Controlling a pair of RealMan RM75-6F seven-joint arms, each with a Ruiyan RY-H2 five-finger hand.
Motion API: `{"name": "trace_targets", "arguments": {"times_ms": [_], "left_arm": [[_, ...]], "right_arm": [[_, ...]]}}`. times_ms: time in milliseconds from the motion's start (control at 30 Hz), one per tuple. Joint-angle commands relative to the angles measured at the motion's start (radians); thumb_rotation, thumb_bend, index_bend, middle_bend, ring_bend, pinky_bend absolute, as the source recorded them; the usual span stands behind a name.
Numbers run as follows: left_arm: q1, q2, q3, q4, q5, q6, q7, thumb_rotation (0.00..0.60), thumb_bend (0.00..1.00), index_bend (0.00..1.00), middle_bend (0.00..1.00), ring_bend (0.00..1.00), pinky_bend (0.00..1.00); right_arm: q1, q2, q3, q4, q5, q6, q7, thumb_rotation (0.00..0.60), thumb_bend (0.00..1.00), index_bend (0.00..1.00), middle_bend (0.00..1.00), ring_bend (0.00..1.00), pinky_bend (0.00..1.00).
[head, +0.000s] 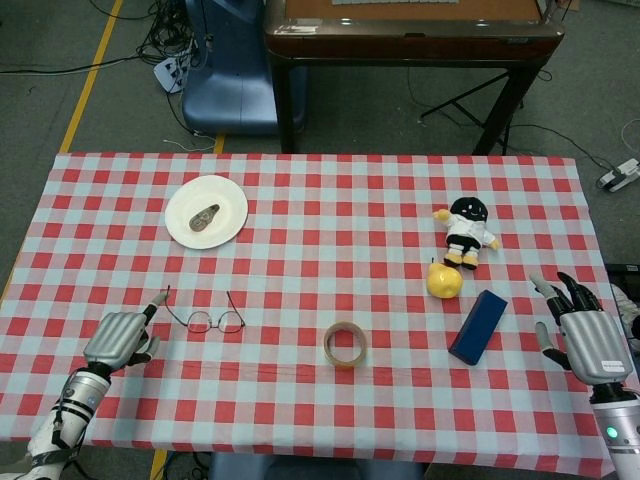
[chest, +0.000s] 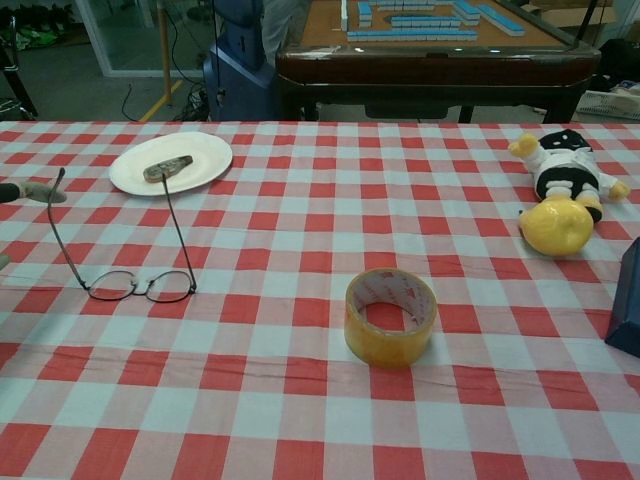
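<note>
clearly left hand (head: 118, 340) nearer: glasses (head: 207, 318) lie lower left of frame, just right of it, temples running up-frame toward plate (head: 233, 214). one fingertip almost at near temple tip, hand released, gripping nothing. right hand (head: 590, 340) lower right, fingers spread, well apart from glasses.

Lighting is even, diffuse and moderately bright in both views, apparently from overhead. Shadows are soft and short (faintest beneath the tape roll (chest: 391, 316) at centre). No glare noted. The head view is sharp throughout; the chest view softens slightly toward its upper edge. Edge distortion is negligible.
</note>
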Motion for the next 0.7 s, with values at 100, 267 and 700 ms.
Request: {"name": "trace_targets", "arguments": {"times_ms": [100, 267, 700], "left_arm": [[-0.024, -0.03, -0.017, -0.034, -0.003, -0.013, 0.068, 0.6, 0.54, 0.0, 1.0, 1.0, 1.0], [-0.055, -0.082, -0.03, -0.05, -0.039, -0.023, 0.164, 0.6, 0.54, 0.0, 1.0, 1.0, 1.0], [-0.131, -0.211, -0.03, -0.018, -0.168, -0.084, 0.315, 0.6, 0.54, 0.0, 1.0, 1.0, 1.0]], "right_arm": [[-0.001, 0.0, -0.001, 0.0, 0.001, 0.0, 0.0, 0.6, 0.49, 0.08, 0.25, 0.07, 0.15], [-0.002, -0.001, -0.001, 0.001, 0.0, 0.001, 0.001, 0.6, 0.49, 0.08, 0.25, 0.07, 0.15], [-0.009, 0.0, -0.002, 0.007, 0.007, 0.004, 0.008, 0.6, 0.49, 0.08, 0.25, 0.08, 0.15]]}}
